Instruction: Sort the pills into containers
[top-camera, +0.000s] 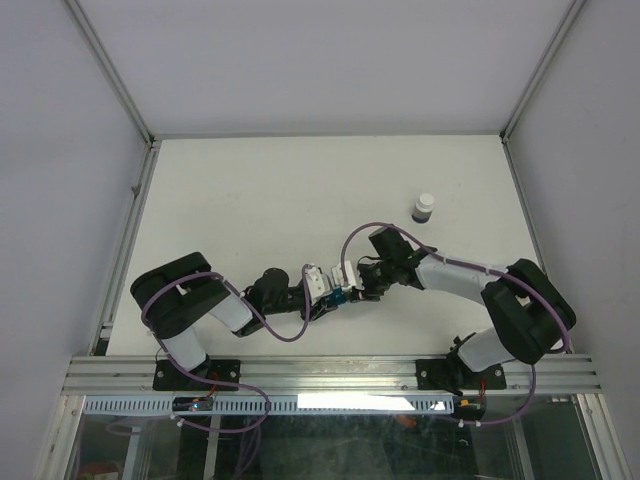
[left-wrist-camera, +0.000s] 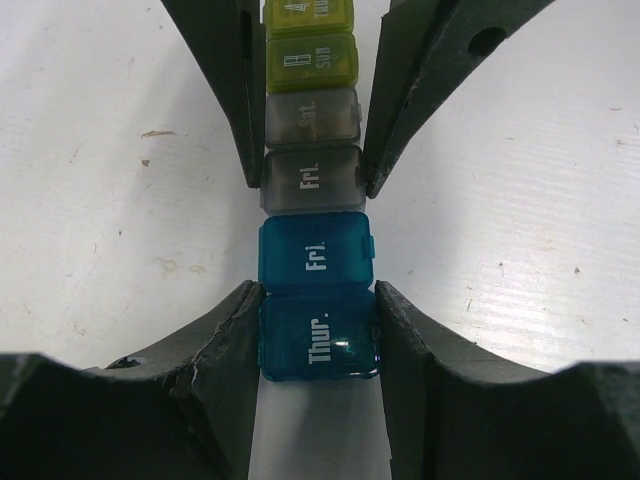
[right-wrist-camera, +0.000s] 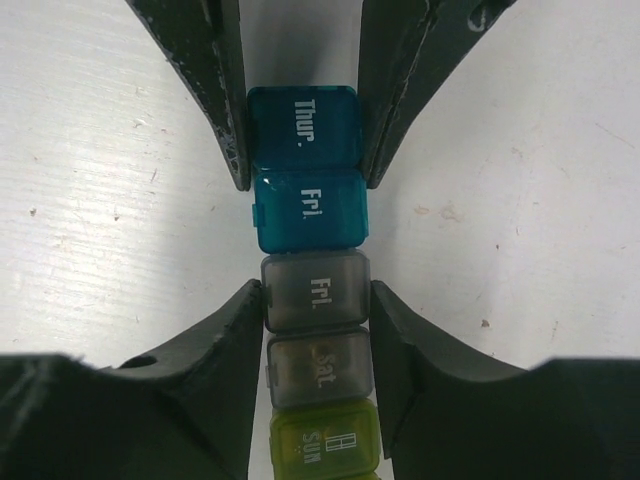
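The containers (left-wrist-camera: 315, 180) form a strip of translucent colours with white day lettering. From the left wrist, two deep blue compartments (left-wrist-camera: 318, 300) come first, one between the near black jaws. Two smoky grey compartments (left-wrist-camera: 310, 150) follow, one between the far black jaws, with yellow-green compartments (left-wrist-camera: 312, 45) beyond them. The counter (left-wrist-camera: 100, 150) is white, flecked with small brownish specks. Away from both jaws, a bottle (top-camera: 424, 208) is dark with a white cap. Purple cables (top-camera: 365, 228) loop over the black-and-white arms.
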